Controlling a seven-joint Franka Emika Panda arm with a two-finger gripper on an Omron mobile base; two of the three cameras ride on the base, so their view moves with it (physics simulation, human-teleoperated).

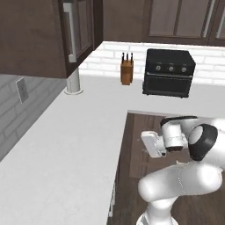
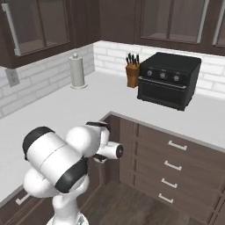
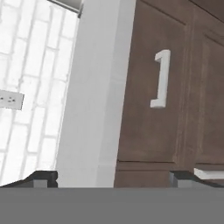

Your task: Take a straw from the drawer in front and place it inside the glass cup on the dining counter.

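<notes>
My gripper [image 3: 113,178] stands open, its two dark fingertips [image 3: 41,178] wide apart with nothing between them. It faces a dark brown drawer [image 3: 148,122] with a short silver bar handle [image 3: 161,78], shut, just under the white worktop edge [image 3: 94,96]. From the base views, the hand [image 1: 149,144] [image 2: 113,150] hangs low in the corner in front of the cabinets, clear of the fronts. The straw, the glass cup and the dining counter are out of view.
A black toaster oven [image 1: 169,72] [image 2: 169,79] and a knife block [image 1: 127,70] stand at the back of the L-shaped white worktop [image 1: 66,145]. A paper towel roll [image 2: 77,70] stands to the left. Several drawers [image 2: 173,165] stack at the right.
</notes>
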